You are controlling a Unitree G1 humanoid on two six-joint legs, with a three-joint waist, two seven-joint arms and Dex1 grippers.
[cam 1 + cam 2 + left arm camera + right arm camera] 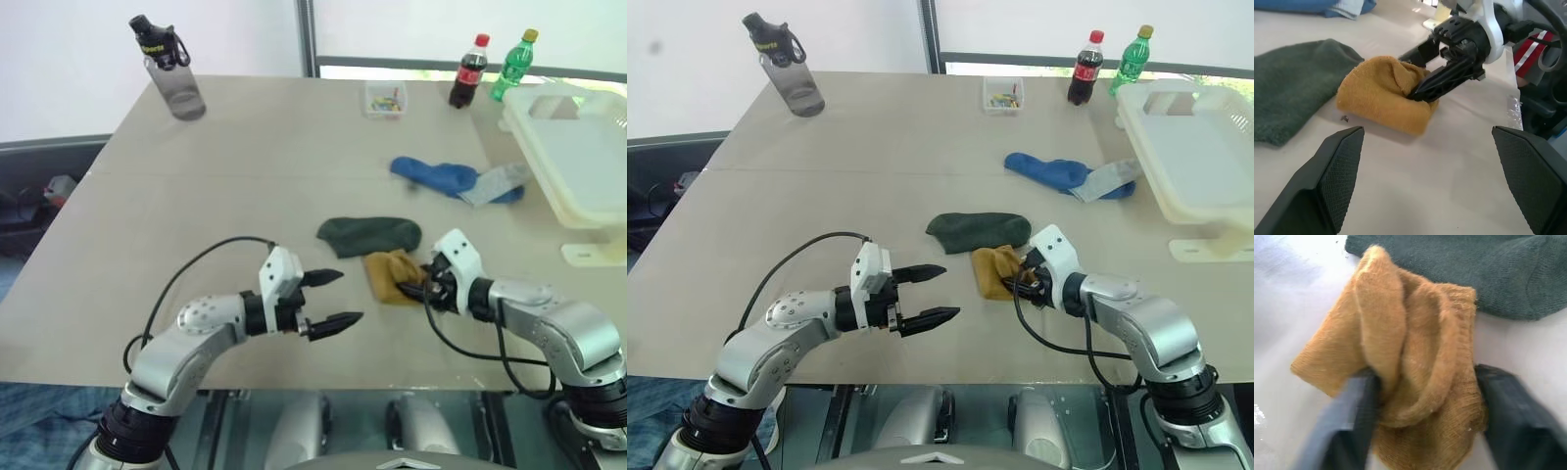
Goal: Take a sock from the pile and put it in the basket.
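Note:
The mustard-yellow sock (390,276) lies bunched on the table near its front edge, at the near end of the loose pile. My right gripper (416,287) has its two black fingers (1508,416) on either side of a raised fold, closing on the sock. My left gripper (333,299) hovers open to the left of the sock, pointing toward it with nothing between its fingers (1327,181). The white basket (537,137) stands at the table's right edge, far from both grippers.
A dark green sock (369,235) touches the yellow one's far side. A blue sock (436,176) and a grey one (495,183) lie nearer the basket. A grey water bottle (174,73), a small clear box (385,99) and two drink bottles (468,73) line the back.

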